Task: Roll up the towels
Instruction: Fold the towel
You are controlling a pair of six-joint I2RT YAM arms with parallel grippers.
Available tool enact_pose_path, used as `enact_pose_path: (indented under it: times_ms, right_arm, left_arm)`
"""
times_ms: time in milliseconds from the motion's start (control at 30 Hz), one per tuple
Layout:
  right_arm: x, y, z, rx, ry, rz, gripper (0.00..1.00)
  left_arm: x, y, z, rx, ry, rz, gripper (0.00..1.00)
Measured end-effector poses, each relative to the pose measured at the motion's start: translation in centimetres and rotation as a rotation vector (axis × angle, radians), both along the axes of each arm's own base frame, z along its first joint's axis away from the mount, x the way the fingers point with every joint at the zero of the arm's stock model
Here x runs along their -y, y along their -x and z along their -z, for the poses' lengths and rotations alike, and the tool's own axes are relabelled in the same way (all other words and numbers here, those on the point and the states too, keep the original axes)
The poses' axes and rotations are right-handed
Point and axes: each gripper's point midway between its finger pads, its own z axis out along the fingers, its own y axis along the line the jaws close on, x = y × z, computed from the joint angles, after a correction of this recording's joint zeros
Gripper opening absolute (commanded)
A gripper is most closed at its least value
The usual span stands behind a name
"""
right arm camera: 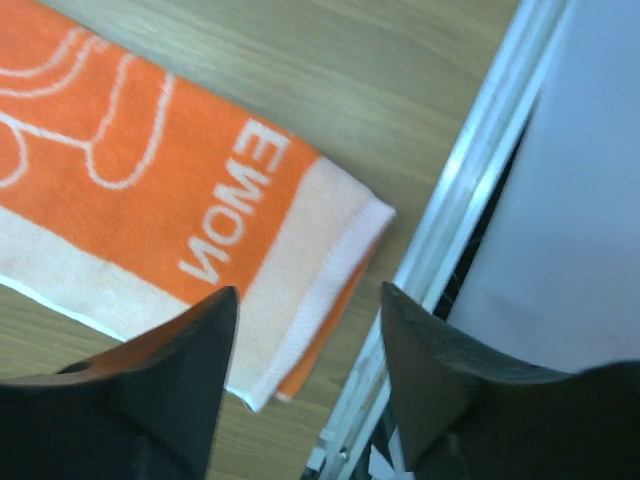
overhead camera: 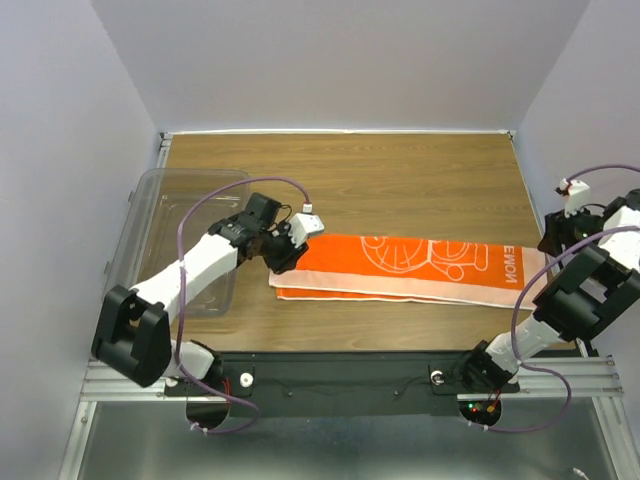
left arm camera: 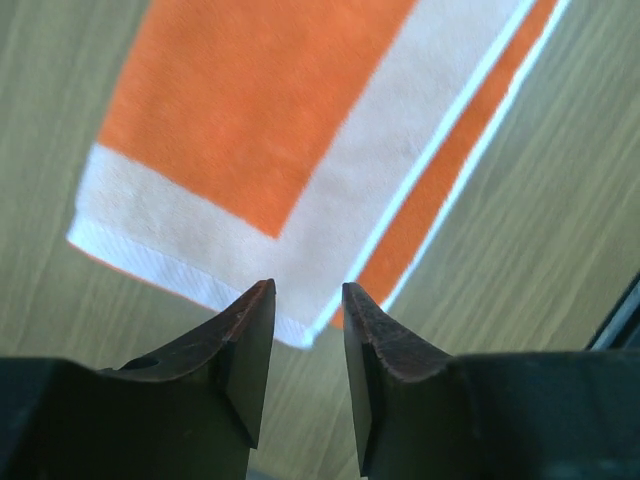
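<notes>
Wood table (overhead camera: pixel 400 165): carries the towel and a tub; both arms are mounted on a rail at its near edge.
Towel (overhead camera: pixel 410 270) (left arm camera: pixel 250 120) (right arm camera: pixel 150 180): orange with pale borders, lying flat and unrolled across the middle of the table, long side running left to right. A second layer shows along its near edge. White cartoon lines and the letters "EMON" sit on the right half.
Left hand (overhead camera: pixel 284 252) (left arm camera: pixel 308 290): over the towel's left end, at the near corner. Fingers a narrow gap apart with nothing between them. It does not touch the cloth.
Right hand (overhead camera: pixel 556 236) (right arm camera: pixel 310 295): above the towel's right end, close to the table's right edge. Fingers spread wide, holding nothing.
Tub (overhead camera: pixel 150 185): clear plastic, at the table's left edge, behind and under the left arm, apart from the towel.
</notes>
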Motion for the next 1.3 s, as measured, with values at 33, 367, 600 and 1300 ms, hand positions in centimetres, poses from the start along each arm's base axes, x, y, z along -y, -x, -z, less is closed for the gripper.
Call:
enact_pose_path:
  times_ms: [33,367,600,1300]
  right_arm:
    - [-0.4,-0.3,0.0,0.000,-0.005,-0.007,0.58]
    - [-7.1,0.4,6.2,-0.179,-0.086,-0.106,0.47]
    - [-7.1,2.4,9.9,-0.284,-0.088,-0.065,0.47]
    - [-6.5,-7.3,7.8,-0.171,-0.050,0.056,0.49]
  left_arm:
    - [0.4,-0.5,-0.2,-0.003,0.009,-0.017,0.41]
    - [2.7,-3.3,5.9,-0.193,-0.035,-0.196,0.28]
    - [3.7,-6.2,7.4,-0.196,-0.058,-0.270,0.24]
    - [0.5,-15.4,1.5,-0.032,-0.012,-0.365,0.41]
